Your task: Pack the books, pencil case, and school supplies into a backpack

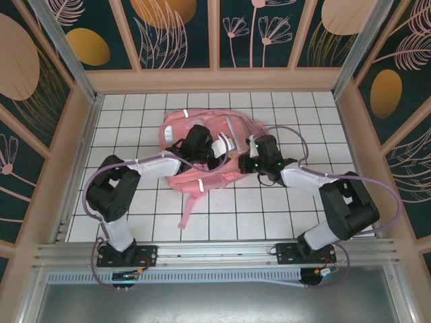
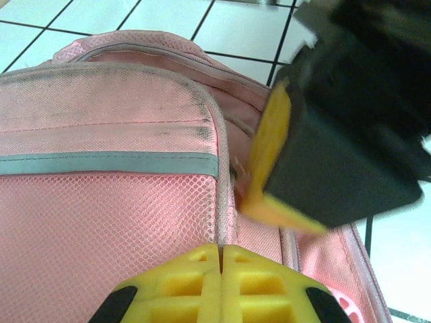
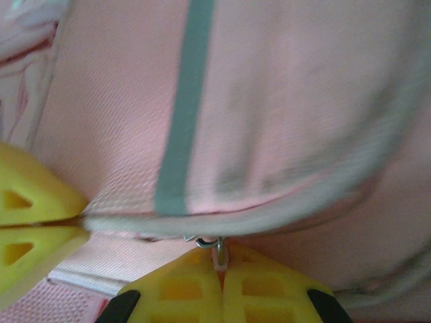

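The pink backpack (image 1: 195, 179) lies flat at the middle back of the tiled table, with both arms reaching onto it. My left gripper (image 1: 214, 153) (image 2: 221, 250) is shut on the grey piping (image 2: 222, 202) at the edge of a mesh front pocket. My right gripper (image 1: 248, 161) (image 3: 219, 257) is shut on a small metal zipper pull (image 3: 217, 246) under the curved pocket edge. Each wrist view catches the other gripper close by: the right one's black body (image 2: 343, 141), and the left one's yellow fingers (image 3: 30, 222). The books, pencil case and school supplies are out of view.
Silver reflective strips (image 2: 108, 163) (image 3: 178, 121) cross the pockets. A pink strap (image 1: 188, 210) trails toward the near edge. White tiled floor (image 1: 269, 215) surrounds the bag, and wooden walls (image 1: 215, 79) enclose the table.
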You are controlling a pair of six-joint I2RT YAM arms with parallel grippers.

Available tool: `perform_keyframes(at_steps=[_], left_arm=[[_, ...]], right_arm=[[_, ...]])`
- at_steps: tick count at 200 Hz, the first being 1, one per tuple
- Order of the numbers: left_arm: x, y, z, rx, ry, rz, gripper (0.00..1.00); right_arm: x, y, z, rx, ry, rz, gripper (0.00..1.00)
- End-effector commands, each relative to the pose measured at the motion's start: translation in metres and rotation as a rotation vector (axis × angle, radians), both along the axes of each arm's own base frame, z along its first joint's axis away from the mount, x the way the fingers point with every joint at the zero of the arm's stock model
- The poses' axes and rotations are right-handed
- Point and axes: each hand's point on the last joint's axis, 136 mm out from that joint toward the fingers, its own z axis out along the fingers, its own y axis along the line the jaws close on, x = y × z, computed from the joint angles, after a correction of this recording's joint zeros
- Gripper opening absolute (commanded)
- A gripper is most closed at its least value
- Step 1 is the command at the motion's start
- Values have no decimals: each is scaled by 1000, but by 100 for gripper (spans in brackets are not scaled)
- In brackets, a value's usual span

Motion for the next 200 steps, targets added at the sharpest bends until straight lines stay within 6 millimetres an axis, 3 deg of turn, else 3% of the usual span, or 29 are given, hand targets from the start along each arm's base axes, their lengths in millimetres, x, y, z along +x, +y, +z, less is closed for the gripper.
perform_keyframes(at_steps=[1, 40, 64, 79, 104, 120, 134, 143, 159, 178, 188, 193, 200], left_arm=[[1, 12, -5, 46, -28, -17, 0], [-8, 24, -5, 80, -59, -64, 0], [-11, 38, -5, 93, -45, -113, 0], [2, 60, -8, 129, -3, -85, 0], [55, 105, -5, 143, -46, 109, 0], [94, 131, 14, 112, -94, 287, 13], [113, 138, 37, 31, -94, 375, 25], [118, 135, 52, -37, -73, 397, 34], [120, 126, 69, -149, 27, 443, 39], [122, 130, 75, -237, 231, 594, 43], [105, 123, 75, -254, 301, 546, 48], [87, 116, 88, -274, 284, 479, 49], [60, 108, 91, -266, 251, 382, 50]], right_arm=[[24, -39, 12, -35, -71, -130, 0], [36, -71, 10, -79, -77, -197, 0], [40, -77, 5, -88, -61, -205, 0], [28, -53, 9, -31, -76, -65, 0], [-2, -15, 13, -24, -100, 89, 0], [-20, 11, 16, -12, -105, 170, 0], [-31, 33, 22, 1, -118, 229, 0], [-35, 46, 28, 12, -131, 261, 0], [-37, 66, 41, 25, -158, 311, 0], [-40, 88, 50, 31, -185, 382, 0], [-41, 99, 53, 31, -195, 419, 0], [-41, 104, 52, 29, -196, 433, 0], [-42, 109, 51, 27, -201, 454, 0]])
